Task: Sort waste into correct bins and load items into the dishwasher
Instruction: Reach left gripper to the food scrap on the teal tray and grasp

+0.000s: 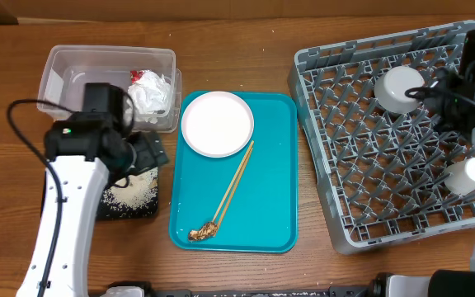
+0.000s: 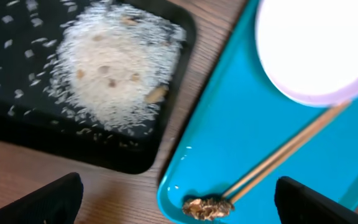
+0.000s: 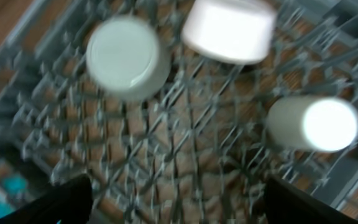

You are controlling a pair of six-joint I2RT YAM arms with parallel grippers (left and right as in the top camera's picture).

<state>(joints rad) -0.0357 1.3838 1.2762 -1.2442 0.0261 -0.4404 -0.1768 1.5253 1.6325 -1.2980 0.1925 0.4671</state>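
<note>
Well, my left gripper (image 2: 179, 205) hangs spread wide with nothing between its fingers, well above the strip of table between the black tray (image 2: 123, 155) and the teal tray (image 2: 229, 137). I judge it sits there because the brown scraps (image 2: 207, 207), the one bit of waste not yet binned, lie below it at the lower tips of the chopsticks (image 1: 233, 186). The rice (image 2: 114, 78) is heaped on the black tray, a few darker bits mixed in, so that tray reads as the food bin. The crumpled paper (image 1: 153, 92) with its red piece (image 1: 137, 76) sits in the clear tub (image 1: 64, 66), dry rubbish kept apart. The plate (image 1: 217, 124) rests on the teal tray's far end, the chopsticks' upper ends just beside its rim; both wait to be loaded.

My right gripper (image 3: 179, 205) is parted too, empty, above the dish rack (image 1: 369, 165). Below it stand a pale grey bowl (image 3: 126, 59), a white bowl (image 3: 229, 31) and a small cup (image 3: 312, 124). That view is blurred, but the bowls look mouth-down, probably to drain, and the cup seems tipped on its side. They are spaced apart across the grid.

I see no spoon, and no brand, label or writing I can read anywhere.
</note>
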